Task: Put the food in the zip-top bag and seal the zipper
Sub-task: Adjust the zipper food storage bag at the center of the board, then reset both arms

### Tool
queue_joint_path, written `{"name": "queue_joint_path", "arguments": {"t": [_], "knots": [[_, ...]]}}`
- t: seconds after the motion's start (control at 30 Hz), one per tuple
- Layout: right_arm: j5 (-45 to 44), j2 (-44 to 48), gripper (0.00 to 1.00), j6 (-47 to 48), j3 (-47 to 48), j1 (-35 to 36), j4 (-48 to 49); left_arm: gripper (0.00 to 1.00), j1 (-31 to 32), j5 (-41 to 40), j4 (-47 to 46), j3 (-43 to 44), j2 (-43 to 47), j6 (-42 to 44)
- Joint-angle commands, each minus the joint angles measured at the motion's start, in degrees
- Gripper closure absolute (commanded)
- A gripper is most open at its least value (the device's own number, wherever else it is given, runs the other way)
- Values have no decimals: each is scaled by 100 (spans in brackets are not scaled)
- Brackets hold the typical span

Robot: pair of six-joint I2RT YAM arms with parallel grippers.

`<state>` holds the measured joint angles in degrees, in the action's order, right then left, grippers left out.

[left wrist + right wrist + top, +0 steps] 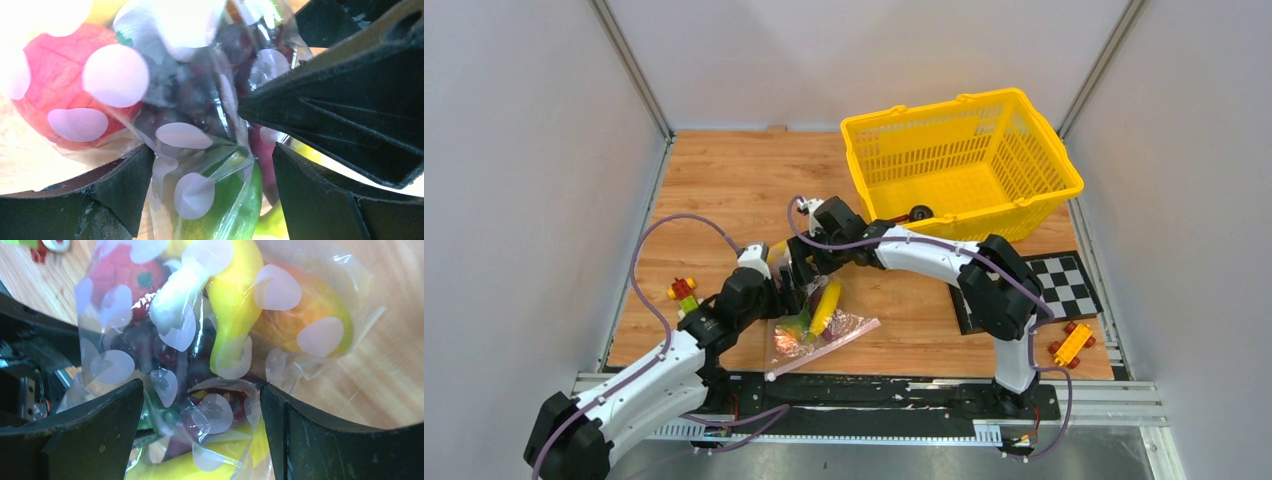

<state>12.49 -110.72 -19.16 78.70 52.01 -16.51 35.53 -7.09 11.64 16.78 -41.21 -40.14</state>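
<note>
The zip-top bag [819,330], clear with pale dots, lies on the wooden table near the front, with the food inside. Its pink zipper [829,346] runs along the near edge; I cannot tell if it is sealed. A yellow banana [826,305] shows through the plastic. My left gripper [776,290] and right gripper [802,268] crowd over the bag's far end. In the left wrist view the open left gripper [212,195] straddles bag plastic over a green piece [225,210], dark grapes [185,95] and a red piece [55,75]. The open right gripper [202,430] straddles the bag over the banana [237,295].
A yellow mesh basket [964,160] stands at the back right. A checkered board [1054,285] and an orange toy car [1072,345] lie at the right. Small toy blocks [682,292] sit left of the left arm. Grey walls close in both sides.
</note>
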Motion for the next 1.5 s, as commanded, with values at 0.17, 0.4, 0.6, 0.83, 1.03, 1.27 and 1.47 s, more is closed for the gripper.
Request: {"name": "queue_joint_path", "arguments": {"t": [0.17, 0.4, 0.6, 0.83, 1.03, 1.27, 1.47], "knots": [[208, -181, 14, 462, 1284, -454, -286, 5, -51, -651, -817, 1074, -815, 641], [390, 803, 14, 1051, 1205, -455, -600, 0, -56, -943, -62, 1399, -296, 692], [514, 2270, 12, 1457, 727, -458, -418, 0, -59, -1666, 1064, 1836, 843, 844], [-1428, 4297, 0, 1888, -456, -455, 221, 0, -59, -2195, 2011, 2904, 1332, 1264], [-4220, 5548, 0, 2210, -1201, -515, 75, 0, -63, -2369, 2558, 3457, 1044, 1299], [-5186, 6205, 0, 1966, -1594, -1409, -834, 0, -63, -2580, 3274, 4129, 209, 1004], [-3922, 6593, 0, 1413, -1735, -2637, -1282, 0, -63, -2655, 3239, 4175, 214, 918]]}}
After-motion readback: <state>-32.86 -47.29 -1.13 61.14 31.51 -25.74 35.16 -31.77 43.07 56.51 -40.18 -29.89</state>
